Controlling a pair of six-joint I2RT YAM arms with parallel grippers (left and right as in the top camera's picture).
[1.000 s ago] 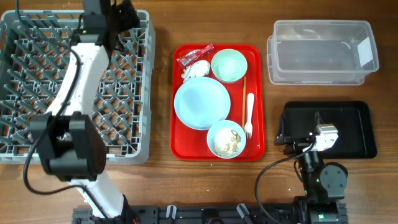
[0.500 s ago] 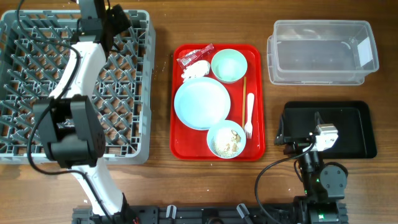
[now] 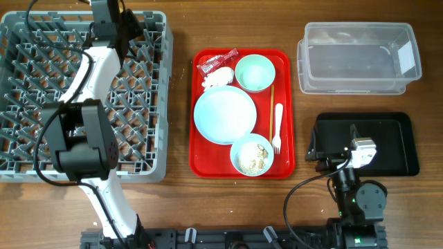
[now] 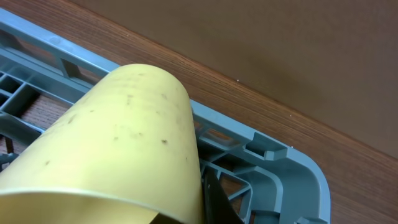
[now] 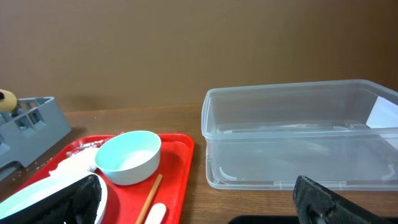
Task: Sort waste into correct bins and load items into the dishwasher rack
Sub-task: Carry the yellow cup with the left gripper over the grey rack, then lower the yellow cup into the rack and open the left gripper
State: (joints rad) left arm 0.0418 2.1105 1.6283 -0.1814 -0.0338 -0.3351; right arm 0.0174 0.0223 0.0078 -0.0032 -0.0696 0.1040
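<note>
Surface: brown wooden table [image 3: 180, 28] with a plain brown wall behind it.
Landmark: large red serving tray [image 3: 289, 104], at the middle of the table.
Dishwasher rack [image 3: 28, 104]: grey crate, well to the left of the red tray.
Left gripper [image 3: 126, 28]: over the rack's far edge, up and left of the red tray; its jaws are drawn together on the rim wall of the small yellow cup [image 4: 112, 143]. One dark finger [image 4: 214, 199] shows right against that rim.
Small yellow cup: tilted, above the rack's far corner.
Right gripper [image 5: 196, 186]: to the right of the red tray, over the black tray [image 3: 405, 138]; jaws spread wide with nothing between them.
Clear tub [image 3: 302, 69]: right of the red tray, at its far end.
On the red tray, far end: red wrapper [image 3: 216, 62], white napkin [image 3: 218, 77] touching it, light green bowl [image 3: 255, 72] just beside.
On the red tray, middle: pale blue plate [image 3: 225, 114].
On the red tray, right edge: chopsticks [image 3: 271, 111] and white fork [image 3: 277, 128], side by side.
On the red tray, near end: pale blue bowl [image 3: 234, 153] with beige food scraps [image 3: 255, 159] in it.
</note>
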